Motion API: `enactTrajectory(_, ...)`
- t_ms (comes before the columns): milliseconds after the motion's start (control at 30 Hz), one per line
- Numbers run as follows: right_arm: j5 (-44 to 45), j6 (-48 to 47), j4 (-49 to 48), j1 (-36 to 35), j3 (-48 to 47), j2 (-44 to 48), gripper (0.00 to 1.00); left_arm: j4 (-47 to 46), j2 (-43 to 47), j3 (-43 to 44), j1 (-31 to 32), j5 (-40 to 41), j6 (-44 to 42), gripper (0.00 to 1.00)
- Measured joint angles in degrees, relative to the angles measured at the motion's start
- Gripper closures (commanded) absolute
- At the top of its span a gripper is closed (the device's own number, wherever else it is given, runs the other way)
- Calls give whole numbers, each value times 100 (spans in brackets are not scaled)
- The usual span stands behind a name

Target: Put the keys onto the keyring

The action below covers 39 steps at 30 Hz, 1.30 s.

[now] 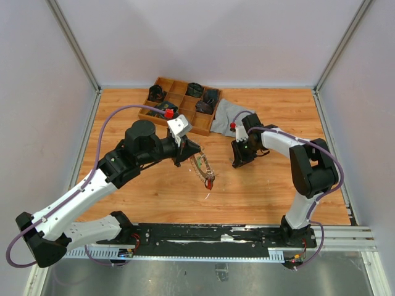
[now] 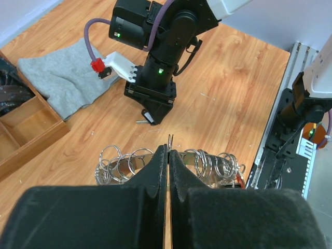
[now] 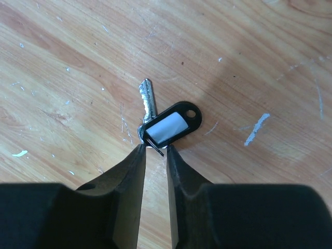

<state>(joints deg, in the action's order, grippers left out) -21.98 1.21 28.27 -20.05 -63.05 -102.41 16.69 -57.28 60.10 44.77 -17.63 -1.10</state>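
Left gripper (image 2: 168,148): clenched on the keyring (image 2: 129,163), on the robot's side of the wooden tray (image 1: 200,131).
Right gripper (image 3: 154,150): closing on a white-tagged key (image 3: 167,126) at table level, right of that tray.
Progress: this key apparently unthreaded; joining remains.
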Motion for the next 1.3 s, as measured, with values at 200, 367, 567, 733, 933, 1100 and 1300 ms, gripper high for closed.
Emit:
enactTrajectory(200,-70,-15,-13,0,0,-13,96,0,0,0,0,0,0,100)
enactTrajectory(367,-149,-22,-107,0,31,48,99,-2,0,0,0,0,0,100)
enactTrajectory(567,-315,11,-177,0,280,680,100,-9,0,0,0,-4,-22,100)
enactTrajectory(733,-483,173,-149,0,337,1794,100,-103,0,0,0,76,-160,99)
enactTrajectory(933,-619,79,315,0,186,3025,99,-361,-31,2,0,275,-302,99)
enactTrajectory(1100,-669,-223,664,-46,9,3814,99,-509,-155,63,7,503,-426,100)
enactTrajectory(1300,-619,-789,570,-758,-291,4566,100,-586,-304,293,328,964,-710,99)
